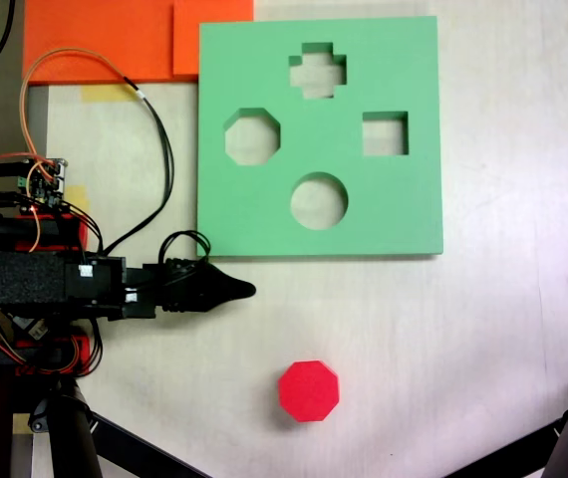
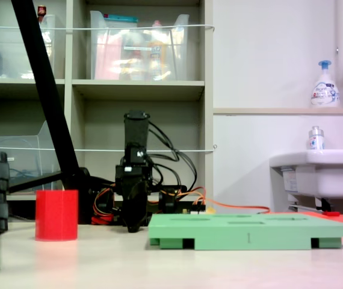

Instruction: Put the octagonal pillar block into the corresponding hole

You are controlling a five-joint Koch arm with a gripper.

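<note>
The tool (image 1: 236,290) lies low over the bench (image 1: 483,339), its black jaws pressed together to a point with nothing between them. In the first exterior view, the octagonal pillar block (image 1: 309,390) stands on the bench below and slightly right of the tip, clearly apart from it. Above the tool sits the green foam board (image 1: 404,209), its lower edge just beyond the tip. The corresponding hole (image 1: 252,136) is empty, near the board's left edge.
</note>
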